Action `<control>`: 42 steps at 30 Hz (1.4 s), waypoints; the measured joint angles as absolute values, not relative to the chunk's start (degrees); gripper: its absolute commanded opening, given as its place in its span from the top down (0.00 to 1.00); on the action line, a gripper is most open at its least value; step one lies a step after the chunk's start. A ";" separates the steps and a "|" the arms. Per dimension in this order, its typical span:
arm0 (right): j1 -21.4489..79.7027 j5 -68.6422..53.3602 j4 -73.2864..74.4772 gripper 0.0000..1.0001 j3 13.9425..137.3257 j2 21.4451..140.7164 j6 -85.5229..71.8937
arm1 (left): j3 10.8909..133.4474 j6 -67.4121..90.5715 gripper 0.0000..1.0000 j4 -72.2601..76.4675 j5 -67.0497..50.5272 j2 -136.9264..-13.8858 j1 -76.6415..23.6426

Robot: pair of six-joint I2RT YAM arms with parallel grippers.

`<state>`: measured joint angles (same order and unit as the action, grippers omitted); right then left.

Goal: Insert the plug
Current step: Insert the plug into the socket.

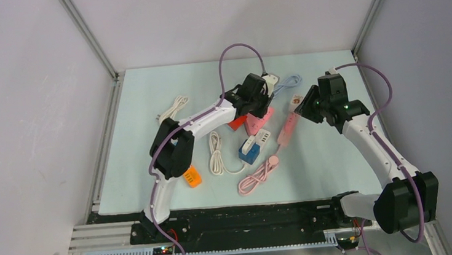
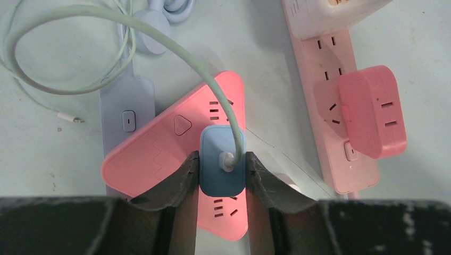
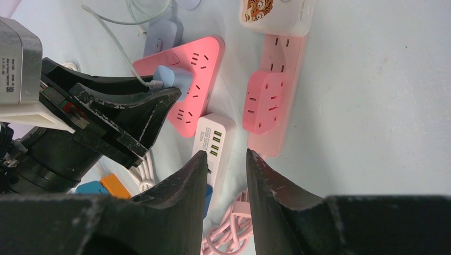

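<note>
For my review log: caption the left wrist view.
Left gripper clamps the blue plug over the pink triangular power strip.

Room around the right gripper
Left of its jaws the left gripper blocks, gripping a blue plug; right, past the pink strip, open table.

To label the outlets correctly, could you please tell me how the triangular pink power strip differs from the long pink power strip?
Shape: the triangular pink power strip is a rounded wedge; the long pink power strip is a narrow bar. Load: the triangular one has a blue plug over it, clamped in the left pincer; the long one carries a pink adapter. Both are pink and lie flat, sockets up.
</note>
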<state>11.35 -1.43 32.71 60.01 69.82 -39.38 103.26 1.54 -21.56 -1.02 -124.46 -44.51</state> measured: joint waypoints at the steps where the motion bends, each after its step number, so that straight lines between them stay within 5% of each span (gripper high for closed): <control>1: 11.33 -1.45 32.71 0.62 59.99 69.84 -39.38 | 102.89 1.54 1.00 -21.37 -1.04 -124.25 -44.51; 42: 11.27 -2.98 31.83 0.62 59.02 71.75 -39.40 | 101.41 2.98 1.00 -23.24 2.15 -122.93 -45.28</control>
